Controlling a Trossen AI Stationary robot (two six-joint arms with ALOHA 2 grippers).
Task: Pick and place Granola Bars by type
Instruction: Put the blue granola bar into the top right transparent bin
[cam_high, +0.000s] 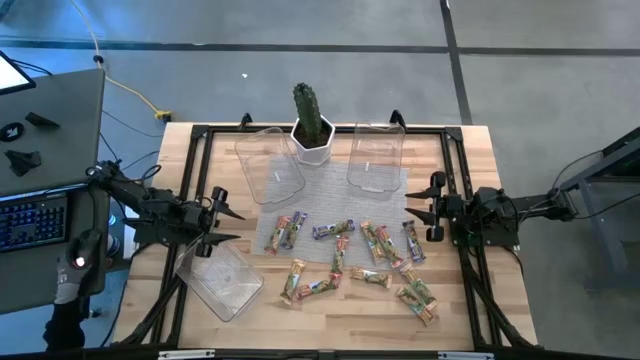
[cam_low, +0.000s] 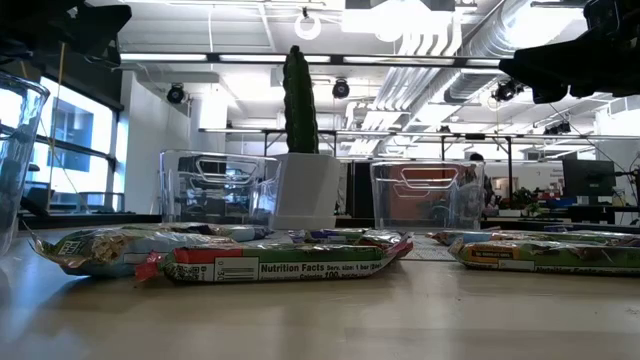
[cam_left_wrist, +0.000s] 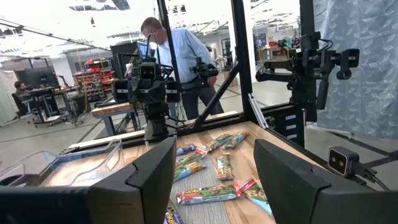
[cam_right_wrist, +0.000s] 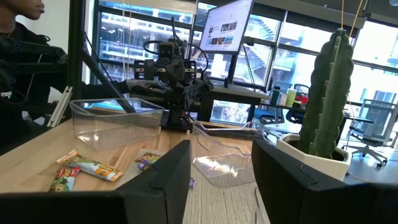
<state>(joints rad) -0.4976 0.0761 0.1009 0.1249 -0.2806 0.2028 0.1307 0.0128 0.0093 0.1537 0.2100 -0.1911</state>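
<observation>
Granola bars (cam_high: 352, 256) scattered over the front middle of the worktop (cam_high: 470, 190), none in the three clear tubs (cam_high: 268, 165). Left claw (cam_high: 228, 215) half open at the left edge, holding nothing. Right claw (cam_high: 424, 206) open and empty at the right edge.

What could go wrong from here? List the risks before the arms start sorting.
1. The granola bars lie crowded, some overlapping; a grasp may drag a neighbour along.
2. The cactus pot stands between the two far tubs; a reach there might topple it.
3. Left gripper and right gripper are both open, facing the same pile; they could collide.
</observation>
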